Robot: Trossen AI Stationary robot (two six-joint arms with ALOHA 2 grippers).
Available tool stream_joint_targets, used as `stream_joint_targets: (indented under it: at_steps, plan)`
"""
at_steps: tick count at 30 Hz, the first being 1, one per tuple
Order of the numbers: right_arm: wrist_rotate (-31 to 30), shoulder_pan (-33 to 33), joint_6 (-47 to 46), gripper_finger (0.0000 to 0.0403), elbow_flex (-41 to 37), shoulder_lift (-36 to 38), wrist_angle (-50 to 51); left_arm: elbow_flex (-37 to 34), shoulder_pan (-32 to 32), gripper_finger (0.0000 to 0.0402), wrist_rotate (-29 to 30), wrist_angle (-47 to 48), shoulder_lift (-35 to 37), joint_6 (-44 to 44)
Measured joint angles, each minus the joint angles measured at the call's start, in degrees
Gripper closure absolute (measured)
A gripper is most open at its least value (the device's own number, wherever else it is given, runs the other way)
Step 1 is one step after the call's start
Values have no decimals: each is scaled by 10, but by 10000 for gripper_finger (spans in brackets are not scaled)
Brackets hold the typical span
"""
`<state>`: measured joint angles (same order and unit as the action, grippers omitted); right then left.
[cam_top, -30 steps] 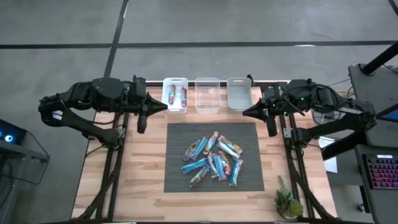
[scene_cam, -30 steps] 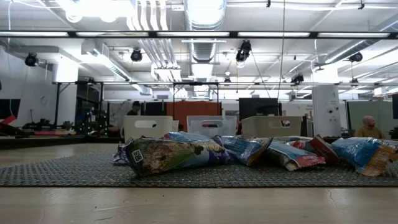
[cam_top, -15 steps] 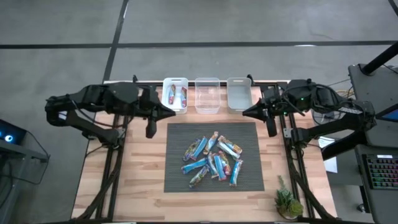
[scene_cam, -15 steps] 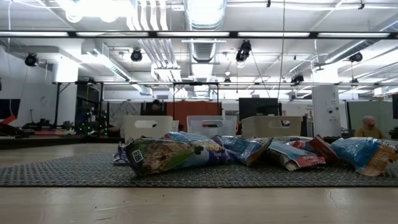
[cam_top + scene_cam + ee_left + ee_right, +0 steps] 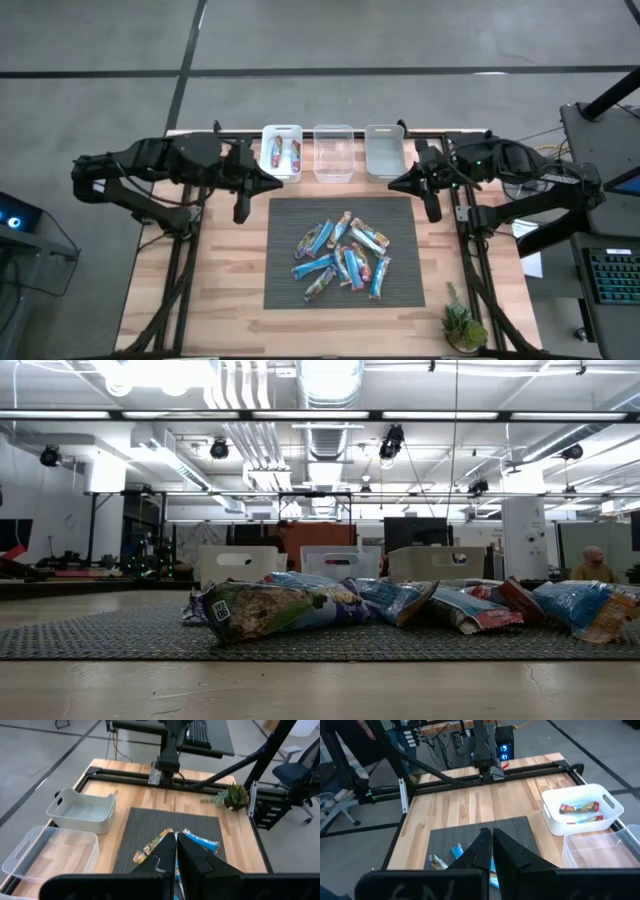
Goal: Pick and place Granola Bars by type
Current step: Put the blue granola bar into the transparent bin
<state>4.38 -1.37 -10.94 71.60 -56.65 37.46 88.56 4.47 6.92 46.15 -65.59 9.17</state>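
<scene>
The Granola Bars point(image 5: 342, 258) are shown heaped at the middle of a dark woven mat point(image 5: 285, 285) on the wooden table point(image 5: 235, 310). Two more bars are seen in the white bin point(image 5: 281, 152), which is followed in the row by a clear bin point(image 5: 333, 153) and another white bin point(image 5: 384, 150). The left gripper point(image 5: 275, 182) and right gripper point(image 5: 392, 184) are held closed and empty above the table, beside the mat's far corners.

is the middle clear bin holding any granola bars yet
No, in the high view the middle bin is bare inside, while two bars lie in the white bin on its left.
</scene>
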Motion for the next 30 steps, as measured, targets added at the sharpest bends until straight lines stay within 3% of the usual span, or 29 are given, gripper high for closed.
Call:
stream_joint_targets:
  at_steps: [10, 18, 30]
  plan:
    - [0, 0, -7, 394, -17, -1, 0, -146, 0, 401, -2, -92, 61, 50]
    - [0, 0, -14, 394, -18, -1, 0, -243, 0, 401, -1, -109, 83, 120]
    - [0, 0, -22, 394, -18, -2, 0, -320, 0, 401, 1, -214, 84, 178]
